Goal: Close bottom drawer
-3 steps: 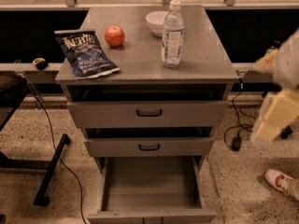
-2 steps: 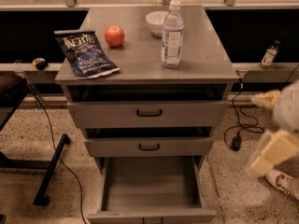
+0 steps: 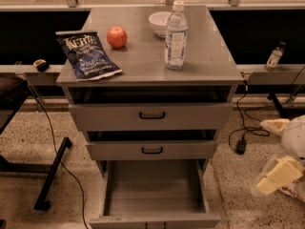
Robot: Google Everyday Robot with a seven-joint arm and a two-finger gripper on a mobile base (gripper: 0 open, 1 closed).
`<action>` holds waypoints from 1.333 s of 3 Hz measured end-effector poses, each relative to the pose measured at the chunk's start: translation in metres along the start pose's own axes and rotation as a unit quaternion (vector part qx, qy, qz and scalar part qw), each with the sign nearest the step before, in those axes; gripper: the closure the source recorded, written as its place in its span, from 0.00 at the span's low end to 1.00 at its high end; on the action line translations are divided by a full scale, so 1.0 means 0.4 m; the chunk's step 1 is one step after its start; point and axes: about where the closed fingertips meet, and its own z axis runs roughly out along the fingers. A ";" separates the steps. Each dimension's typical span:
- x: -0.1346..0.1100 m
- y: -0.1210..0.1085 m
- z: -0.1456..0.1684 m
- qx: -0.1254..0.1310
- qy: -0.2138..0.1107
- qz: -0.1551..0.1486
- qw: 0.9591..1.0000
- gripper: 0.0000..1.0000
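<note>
The gripper (image 3: 274, 178) hangs low at the right edge of the view, well above the speckled floor, at about the height of the cabinet top, a pale shape at the end of the arm (image 3: 294, 136). It is open.

The bottom drawer (image 3: 153, 187) lies to the left of the claw as the camera sees it, and well below it. It is pulled far out of the grey cabinet (image 3: 143, 56), its bare floor showing. Its front panel (image 3: 155, 221) sits at the very bottom edge of the view, nearer the camera than the claw is.

The drawer's long axis — the line it slides on — runs from the camera straight back into the cabinet. The claw stands off to the side of that line, beyond the drawer's right wall (image 3: 204, 190) with a strip of floor between, and not in front of the panel.

So the claw likely has to come down, across to its left and toward the camera, until it is in front of the panel, and only then push back along the slide line. A push from where it is now would pass above the drawer and shut nothing.

The middle drawer (image 3: 151, 149) and top drawer (image 3: 151, 116) lie to the left of the claw (both also stand a little out of the cabinet, but they are not the target). With one arm, there is no choice of which is nearer.
</note>
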 end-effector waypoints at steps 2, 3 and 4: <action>0.169 0.049 0.297 -0.083 -0.143 0.019 0.986 0.00; 0.189 0.059 0.337 -0.094 -0.152 0.005 0.984 0.00; 0.192 0.083 0.416 -0.100 -0.145 -0.008 0.984 0.00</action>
